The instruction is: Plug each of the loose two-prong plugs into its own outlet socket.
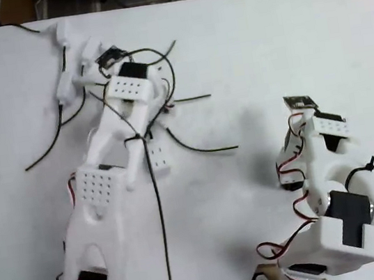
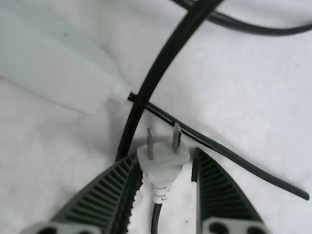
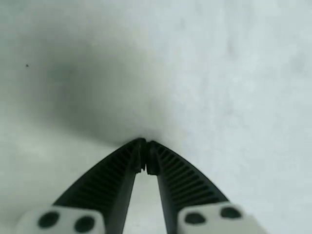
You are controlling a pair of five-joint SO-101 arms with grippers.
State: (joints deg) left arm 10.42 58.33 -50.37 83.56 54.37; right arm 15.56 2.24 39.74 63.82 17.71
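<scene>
A white two-prong plug (image 2: 163,157) with a black cord sits between the dark ribbed fingers of my left gripper (image 2: 165,156), which is shut on it, prongs pointing away from the wrist. Just beyond the prongs lies a white outlet socket (image 2: 58,63), with a thick black cable (image 2: 156,73) crossing in front of it. In the high view the left arm (image 1: 126,86) reaches over a tangle of cords at the upper left of the table. My right gripper (image 3: 145,157) is shut on nothing above bare white table, and its arm (image 1: 324,162) stands folded at the right.
White socket pieces (image 1: 64,84) and another white piece (image 1: 158,157) lie among thin black cords (image 1: 202,149) around the left arm. The white table (image 1: 264,44) is open at the middle and the far right.
</scene>
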